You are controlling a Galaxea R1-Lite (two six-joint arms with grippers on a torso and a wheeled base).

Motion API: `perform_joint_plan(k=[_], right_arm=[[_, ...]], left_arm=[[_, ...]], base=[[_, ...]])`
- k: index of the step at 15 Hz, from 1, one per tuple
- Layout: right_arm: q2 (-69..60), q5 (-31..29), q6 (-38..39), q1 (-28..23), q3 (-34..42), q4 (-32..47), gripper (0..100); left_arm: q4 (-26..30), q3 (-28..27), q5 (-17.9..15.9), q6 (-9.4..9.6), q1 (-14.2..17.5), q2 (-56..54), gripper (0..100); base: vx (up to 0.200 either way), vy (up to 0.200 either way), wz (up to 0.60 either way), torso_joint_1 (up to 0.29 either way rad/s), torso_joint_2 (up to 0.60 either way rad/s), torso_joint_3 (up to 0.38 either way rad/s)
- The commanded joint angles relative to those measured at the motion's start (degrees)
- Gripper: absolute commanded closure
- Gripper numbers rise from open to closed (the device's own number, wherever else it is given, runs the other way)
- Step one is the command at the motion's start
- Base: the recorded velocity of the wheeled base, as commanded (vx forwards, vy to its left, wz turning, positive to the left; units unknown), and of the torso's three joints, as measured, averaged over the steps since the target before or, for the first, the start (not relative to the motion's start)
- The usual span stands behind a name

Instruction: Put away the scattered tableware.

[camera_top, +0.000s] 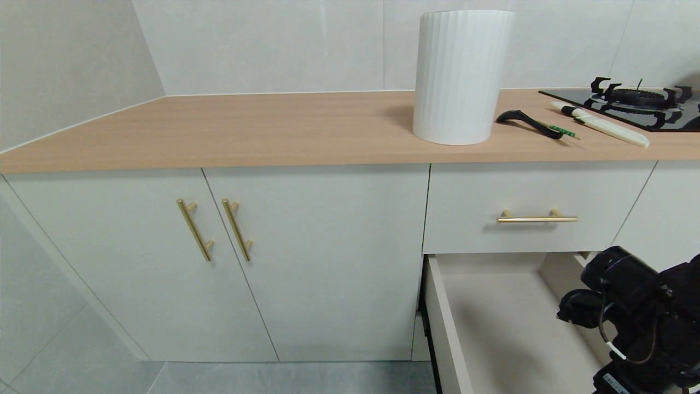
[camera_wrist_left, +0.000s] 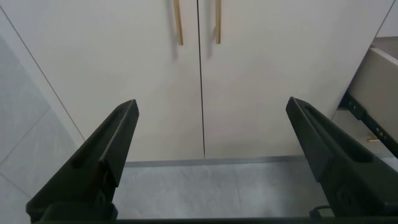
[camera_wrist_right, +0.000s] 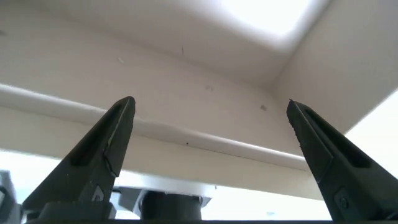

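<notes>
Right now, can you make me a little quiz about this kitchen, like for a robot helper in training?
1. True or false: the lower drawer is pulled open.
2. Where does the tall white ribbed container stand? A on the countertop; B inside the drawer; C on the floor.
3. Are the left gripper fingers open or shut?

Key: 1 true; 2 A; 3 open.

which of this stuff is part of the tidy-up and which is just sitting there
Job: black-handled utensil, green stick, white utensil, open drawer.
Just there: white ribbed canister, gas hob, cupboard doors.
</notes>
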Motion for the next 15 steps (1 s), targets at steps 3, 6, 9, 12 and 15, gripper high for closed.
perform_joint_plan(k=[3,6,9,12,15], right_arm=[[-13.47,0.49,-0.01,-0.90,-2.25,-0.59,0],[-21.82,0.75,-0.19,-1.34,-4.10,-0.50,0],[-25.78,0.66,-0.36,-1.34,-4.98,-0.50,0],[-27.54,1.98,-0.45,-1.34,-5.95,-0.50,0],[-29.73,3.12,-2.03,-1.34,-6.12,-0.50,0]], left_arm=[[-0.06,0.01,0.01,0.02,0.01,0.07,0],[-0.06,0.01,0.01,0.02,0.01,0.07,0],[0.02,0.01,0.01,0.02,0.01,0.07,0],[0.02,0.01,0.01,0.02,0.01,0.07,0],[-0.06,0.01,0.01,0.02,0.01,0.07,0]], base=[[0.000,0.000,0.00,0.000,0.00,0.000],[0.000,0.000,0.00,0.000,0.00,0.000],[0.000,0.000,0.00,0.005,-0.11,-0.102],[0.000,0.000,0.00,0.038,-0.22,-0.331],[0.000,0.000,0.00,0.061,-0.55,-0.343]])
